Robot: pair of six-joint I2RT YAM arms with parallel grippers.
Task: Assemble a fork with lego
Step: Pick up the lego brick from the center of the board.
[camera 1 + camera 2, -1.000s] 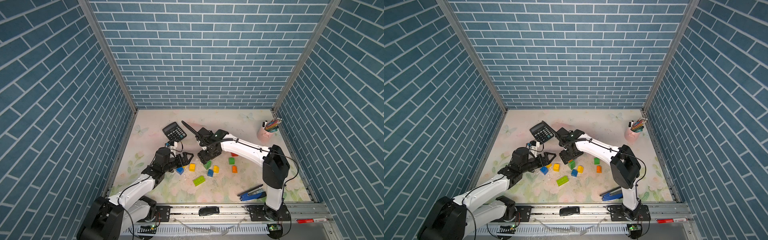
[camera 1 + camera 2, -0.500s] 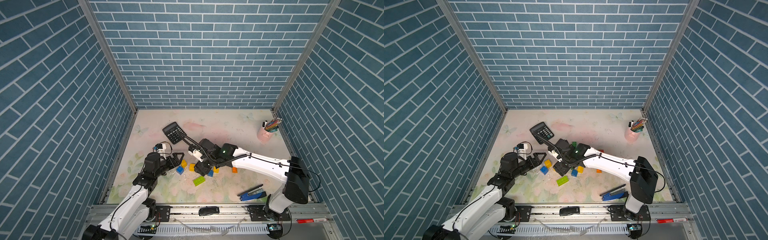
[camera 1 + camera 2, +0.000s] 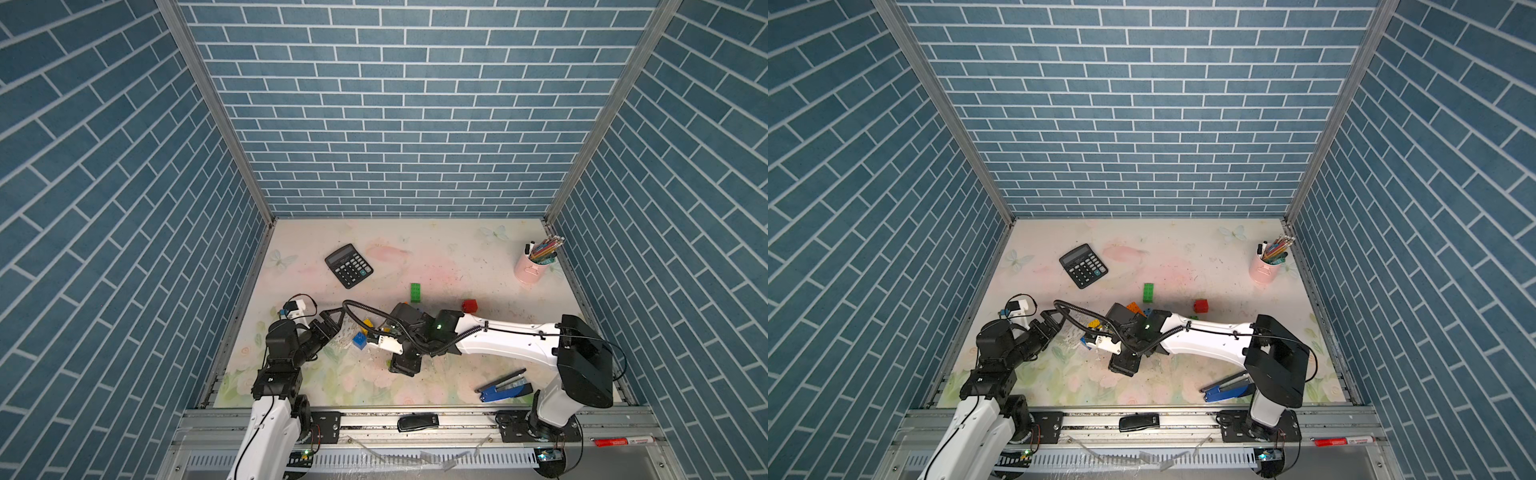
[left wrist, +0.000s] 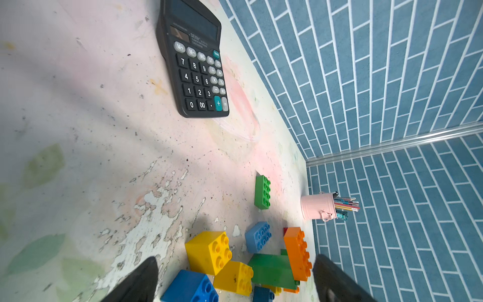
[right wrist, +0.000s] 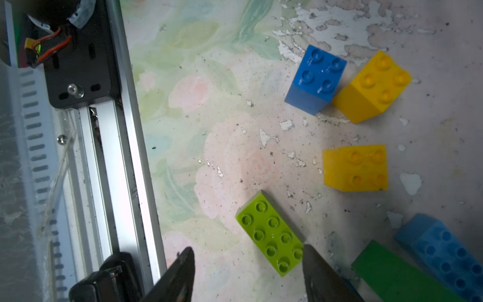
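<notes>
The lego lies loose on the mat. In the right wrist view a lime oblong brick [image 5: 271,236] lies flat. My right gripper [image 5: 247,248] stands open above it, one fingertip [image 5: 311,258] at its corner. Beyond it lie a blue brick [image 5: 316,78] and two yellow bricks [image 5: 373,89] [image 5: 355,167]. My left gripper [image 4: 235,258] is open and holds nothing. Ahead of it cluster a yellow brick [image 4: 209,252], a blue one [image 4: 193,287], a green one [image 4: 271,269] and an orange one [image 4: 298,253]. In both top views a green oblong brick [image 3: 415,292] and a red brick [image 3: 470,305] lie farther back.
A black calculator [image 3: 349,266] lies at the back left. A pink pen cup [image 3: 530,270] stands at the back right. A blue stapler [image 3: 505,384] rests at the front right. The metal front rail [image 5: 109,157] runs close beside my right gripper.
My right arm has swung from beside the calculator forward over the bricks, and its jaws have narrowed. The left arm has drawn back toward the front left.
</notes>
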